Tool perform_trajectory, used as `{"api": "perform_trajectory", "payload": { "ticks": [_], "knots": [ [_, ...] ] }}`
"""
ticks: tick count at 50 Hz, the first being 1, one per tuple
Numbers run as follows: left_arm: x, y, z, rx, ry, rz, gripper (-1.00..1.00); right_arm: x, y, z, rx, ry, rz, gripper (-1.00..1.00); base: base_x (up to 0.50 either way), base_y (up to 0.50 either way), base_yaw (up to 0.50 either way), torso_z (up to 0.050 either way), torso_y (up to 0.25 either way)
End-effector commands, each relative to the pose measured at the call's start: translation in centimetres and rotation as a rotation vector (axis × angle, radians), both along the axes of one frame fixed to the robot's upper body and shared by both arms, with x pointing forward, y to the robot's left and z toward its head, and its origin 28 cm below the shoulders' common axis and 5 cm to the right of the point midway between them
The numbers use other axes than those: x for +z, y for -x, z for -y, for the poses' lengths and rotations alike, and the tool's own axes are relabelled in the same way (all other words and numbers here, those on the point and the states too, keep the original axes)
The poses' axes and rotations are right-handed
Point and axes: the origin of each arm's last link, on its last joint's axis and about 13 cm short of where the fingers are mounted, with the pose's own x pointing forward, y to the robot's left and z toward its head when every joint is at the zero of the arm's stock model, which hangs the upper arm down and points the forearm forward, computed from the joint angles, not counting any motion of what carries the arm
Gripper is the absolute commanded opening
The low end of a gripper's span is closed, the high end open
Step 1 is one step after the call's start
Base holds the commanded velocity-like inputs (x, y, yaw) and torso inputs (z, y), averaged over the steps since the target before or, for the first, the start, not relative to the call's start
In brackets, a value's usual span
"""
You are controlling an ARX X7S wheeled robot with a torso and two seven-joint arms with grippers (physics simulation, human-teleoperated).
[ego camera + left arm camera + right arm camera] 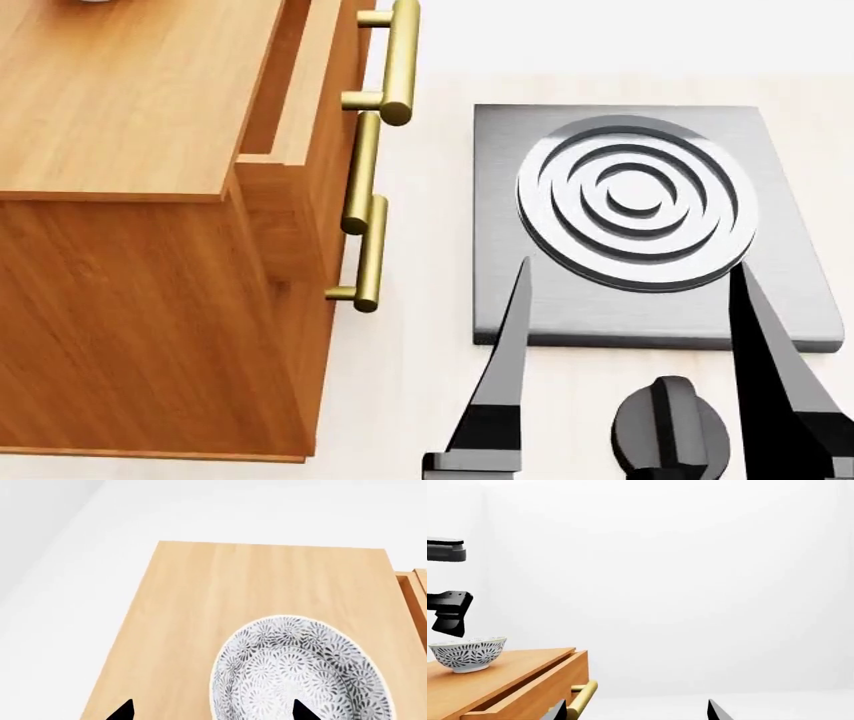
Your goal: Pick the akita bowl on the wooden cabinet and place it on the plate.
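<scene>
We see the akita bowl (pixel 468 653) standing upright on top of the wooden cabinet (pixel 127 110), at the lower left of the right wrist frame, with our left gripper (pixel 450 612) hanging just above it. In the left wrist view its fingertips (pixel 123 711) stand wide apart, holding nothing. Our right gripper (pixel 627 330) is spread wide over the grey stove plate (pixel 641 225).

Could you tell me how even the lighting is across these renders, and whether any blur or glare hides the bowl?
Left wrist view: flat, shadowless light; the akita bowl sharp but cropped. Head view: soft sheen on the brass handles and stove plate, no blur. Right wrist view: washed-out white background, bowl crisp on the wooden cabinet.
</scene>
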Motion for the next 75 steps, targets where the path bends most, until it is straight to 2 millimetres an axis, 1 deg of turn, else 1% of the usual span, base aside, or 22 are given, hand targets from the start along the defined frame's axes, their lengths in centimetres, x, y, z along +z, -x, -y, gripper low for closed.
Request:
{"api": "perform_trajectory", "payload": {
  "ticks": [1, 20, 27, 34, 44, 48, 49, 59, 65, 67, 69, 71, 72, 74, 75],
  "knots": [
    [-0.6, -0.1, 0.0, -0.016, 0.055, -0.031, 1.0, 0.0, 0.0, 0.0, 0.001, -0.001, -0.001, 1.0, 0.0, 0.0, 0.0, 0.0, 0.0],
    [-2.3, -1.2, -0.8, 0.025, 0.026, -0.037, 1.0, -0.4, -0.4, -0.1, 0.001, 0.004, -0.015, 1.0, 0.0, 0.0, 0.0, 0.0, 0.0],
    [-2.9, -1.6, -0.8, 0.013, 0.01, -0.034, 1.0, -0.5, -0.5, -0.1, 0.002, 0.006, -0.02, 1.0, 0.0, 0.0, 0.0, 0.0, 0.0],
    [-4.2, -2.1, -0.9, -0.001, 0.015, -0.062, 1.0, -0.7, -0.8, -0.2, 0.003, 0.009, -0.031, 1.0, 0.0, 0.0, 0.0, 0.0, -0.002],
    [-5.3, -2.5, -0.9, -0.025, 0.04, -0.085, 1.0, -1.0, -1.0, -0.3, 0.004, 0.01, -0.04, 1.0, 0.0, 0.0, 0.0, 0.0, -0.003],
    [-5.4, -2.6, -0.8, -0.037, 0.043, -0.085, 1.0, -1.0, -1.1, -0.3, 0.005, 0.01, -0.042, 1.0, 0.0, 0.0, 0.0, 0.0, -0.003],
    [-5.3, -2.6, -0.9, -0.035, 0.004, -0.074, -1.0, -1.0, -1.1, -0.3, 0.005, 0.009, -0.043, 1.0, 0.0, 0.0, 0.0, 0.0, 0.0],
    [-5.0, -2.6, -0.9, -0.024, -0.027, -0.059, -1.0, -1.0, -1.1, -0.3, 0.006, 0.007, -0.043, 1.0, 0.0, 0.0, 0.0, 0.0, -0.002],
    [-4.4, -2.6, -0.7, -0.028, -0.053, -0.024, -1.0, -1.0, -1.0, -0.2, 0.005, 0.006, -0.041, 1.0, 0.0, 0.0, 0.0, 0.0, -0.003],
    [-3.9, -2.7, -0.4, -0.056, -0.095, 0.019, -1.0, -0.9, -1.0, -0.2, 0.004, 0.006, -0.04, 1.0, 0.0, 0.0, 0.0, 0.0, 0.0],
    [-3.7, -2.6, -0.3, -0.054, -0.091, 0.025, -1.0, -0.9, -1.0, -0.2, 0.004, 0.006, -0.039, 1.0, 0.0, 0.0, 0.0, 0.0, 0.0],
    [-2.7, -2.8, 0.1, -0.083, -0.174, 0.108, -1.0, -0.9, -0.9, -0.2, 0.004, 0.006, -0.037, 1.0, 0.0, 0.0, 0.0, 0.0, -0.005],
    [-2.3, -2.8, 0.4, -0.1, -0.256, 0.125, -1.0, -0.9, -0.9, -0.2, 0.003, 0.006, -0.037, 1.0, 0.0, 0.0, 0.0, 0.0, 0.0],
    [-1.7, -2.9, 0.8, -0.133, -0.23, 0.184, -1.0, -0.9, -0.9, -0.2, 0.003, 0.007, -0.036, 1.0, 0.0, 0.0, 0.0, 0.0, 0.0],
    [-1.2, -3.0, 0.9, -0.168, -0.294, 0.227, -1.0, -0.8, -0.9, -0.2, 0.002, 0.006, -0.035, 1.0, 0.0, 0.0, 0.0, 0.0, 0.0]
  ]
}}
